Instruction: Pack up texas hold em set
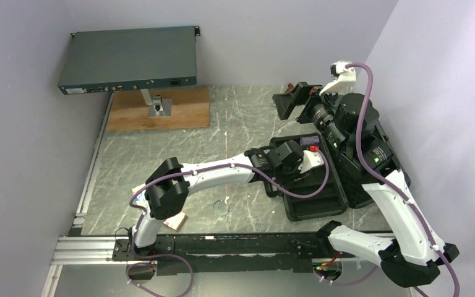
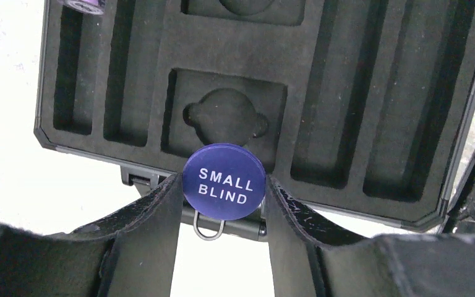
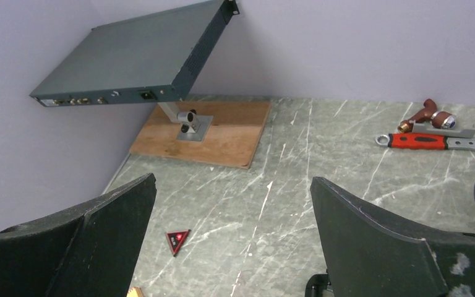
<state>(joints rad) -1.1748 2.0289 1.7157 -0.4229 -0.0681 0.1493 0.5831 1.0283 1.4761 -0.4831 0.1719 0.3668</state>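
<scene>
Blue disc (image 2: 224, 180) says "SMALL BLIND" in white. The left fingers (image 2: 151, 216) pinch it by its edges, about half spread, just over the near edge of the open foam-lined case (image 2: 161, 43). The right fingers (image 3: 371, 235) are spread wide with nothing in them. Only the right wrist view catches the red triangle (image 3: 177, 240) lying on the bench (image 3: 321, 154), plus a red-handled wrench (image 3: 423, 141).

"SMALL BLIND", white letters, on blue disc (image 2: 224, 181); no other legible text.
</scene>
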